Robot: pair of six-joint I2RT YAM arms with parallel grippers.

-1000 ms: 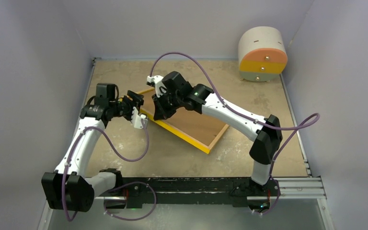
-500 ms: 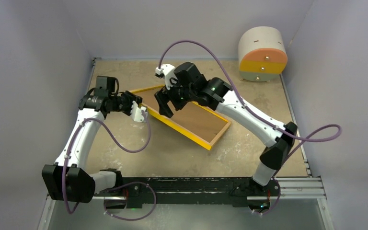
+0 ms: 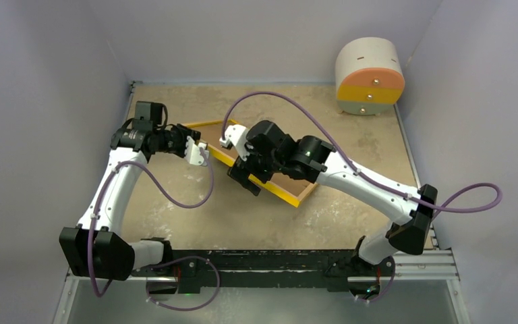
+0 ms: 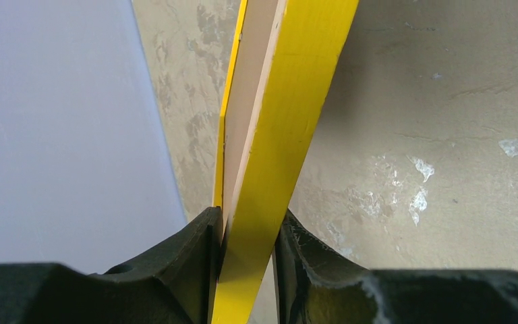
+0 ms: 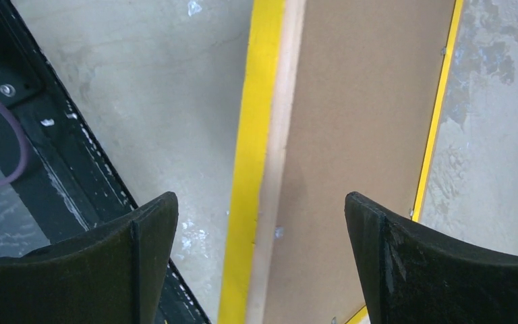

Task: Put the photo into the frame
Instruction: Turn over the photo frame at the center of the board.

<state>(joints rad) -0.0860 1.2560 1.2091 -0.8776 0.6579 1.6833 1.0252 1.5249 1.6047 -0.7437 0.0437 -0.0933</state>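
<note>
The frame (image 3: 290,194) is held back-up and askew above the table, yellow rim round a brown backing board (image 5: 364,121). My left gripper (image 3: 199,154) is shut on its left corner; in the left wrist view both fingers (image 4: 199,250) press the yellow edge (image 4: 290,135), the gripper (image 4: 246,236) straddling it. My right gripper (image 3: 246,179) hovers open over the frame's near long side (image 5: 256,135), its jaws wide apart (image 5: 260,223) and touching nothing. The photo is hidden from every view.
A round white, yellow and orange drawer unit (image 3: 369,75) stands at the back right. A black rail (image 3: 276,260) runs along the near edge. Lilac walls close in on the left and back. Purple cables (image 3: 189,202) loop beside both arms.
My right gripper opened, let go of the frame's far left part and swung to its near long side. My left gripper closed on the frame's left corner.
</note>
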